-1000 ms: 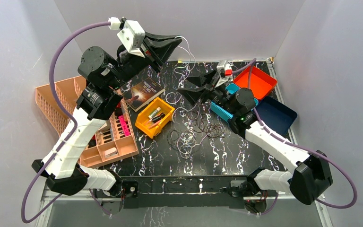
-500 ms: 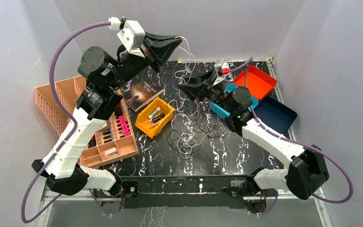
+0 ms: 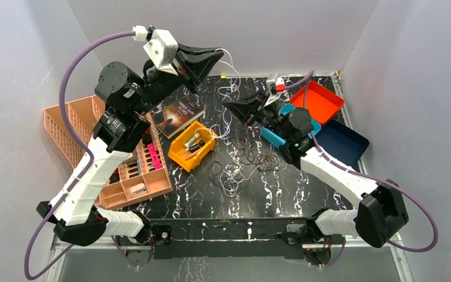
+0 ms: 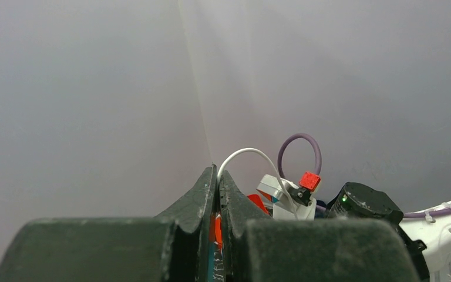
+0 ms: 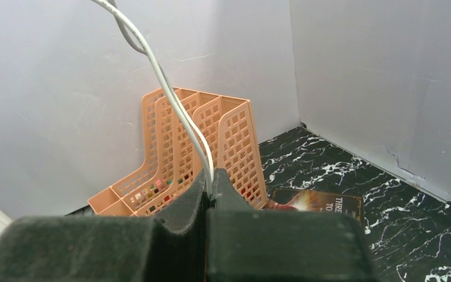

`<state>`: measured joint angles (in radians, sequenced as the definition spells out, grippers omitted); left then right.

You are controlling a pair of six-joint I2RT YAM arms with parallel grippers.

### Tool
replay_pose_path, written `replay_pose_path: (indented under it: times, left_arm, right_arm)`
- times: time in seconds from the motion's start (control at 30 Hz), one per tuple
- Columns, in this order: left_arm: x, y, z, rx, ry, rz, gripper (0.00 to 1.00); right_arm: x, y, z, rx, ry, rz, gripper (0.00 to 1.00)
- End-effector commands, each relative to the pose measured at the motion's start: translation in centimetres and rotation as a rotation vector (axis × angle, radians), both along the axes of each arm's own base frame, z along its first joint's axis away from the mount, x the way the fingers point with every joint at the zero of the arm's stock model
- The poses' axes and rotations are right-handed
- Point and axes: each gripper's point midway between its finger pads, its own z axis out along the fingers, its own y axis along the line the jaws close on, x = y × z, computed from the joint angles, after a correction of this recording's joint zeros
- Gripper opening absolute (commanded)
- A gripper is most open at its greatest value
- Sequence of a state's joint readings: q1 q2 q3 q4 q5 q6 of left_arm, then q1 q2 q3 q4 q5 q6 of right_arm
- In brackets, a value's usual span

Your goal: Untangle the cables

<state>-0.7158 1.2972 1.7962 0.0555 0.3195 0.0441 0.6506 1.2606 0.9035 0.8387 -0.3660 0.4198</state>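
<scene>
Left tool (image 3: 222, 53) above right tool (image 3: 225, 104), cable (image 5: 168, 88) between

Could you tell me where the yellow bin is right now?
In the top view, the yellow bin sits left of centre, between the peach organiser on its left and the cable tangle on its right, just below the book.

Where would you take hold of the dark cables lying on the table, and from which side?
Grip the dark cables at the single loop that strays out at the pile's left edge, coming straight down from above, astride the strand. It lies flat on the table and apart from the denser tangle, so fewer strands should get caught.
</scene>
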Motion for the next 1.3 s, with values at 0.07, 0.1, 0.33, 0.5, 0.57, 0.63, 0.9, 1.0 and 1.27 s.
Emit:
replay_pose_path:
  times: [0.07, 0.1, 0.33, 0.5, 0.57, 0.63, 0.9, 1.0, 1.27]
  left_arm:
    - [-0.6, 2.0, -0.3, -0.030, 0.008, 0.064, 0.00]
    - [-0.5, 2.3, -0.9, -0.026, 0.024, 0.077, 0.00]
    - [0.9, 2.3, -9.0, 0.027, 0.190, 0.125, 0.13]
    - [1.0, 2.0, -12.9, 0.050, 0.277, 0.115, 0.47]
    - [1.3, 2.0, -14.3, 0.063, 0.306, 0.129, 0.52]
    - [1.6, 2.0, -15.7, 0.083, 0.334, 0.140, 0.55]
    - [2.4, 1.9, -22.7, 0.184, 0.493, 0.183, 0.71]
    - [2.5, 2.0, -25.5, 0.209, 0.561, 0.199, 0.78]
    - [4.0, 2.8, -32.0, 0.293, 0.746, 0.331, 0.97]
  right_arm:
    - [-0.5, -2.1, 2.6, -0.005, -0.011, -0.094, 0.00]
    - [-0.3, -2.6, 2.3, -0.024, 0.015, -0.124, 0.00]
    - [1.0, -7.4, 1.1, -0.151, 0.149, -0.388, 0.00]
    - [1.9, -11.0, 0.9, -0.206, 0.195, -0.575, 0.00]
    - [2.1, -12.4, 1.1, -0.216, 0.192, -0.643, 0.00]
    - [2.3, -13.9, 1.5, -0.218, 0.183, -0.716, 0.00]
    - [3.7, -18.5, 1.9, -0.258, 0.188, -0.972, 0.00]
    - [4.0, -19.1, 2.4, -0.248, 0.183, -1.007, 0.00]
    - [5.6, -20.6, 0.8, -0.290, 0.209, -1.102, 0.00]
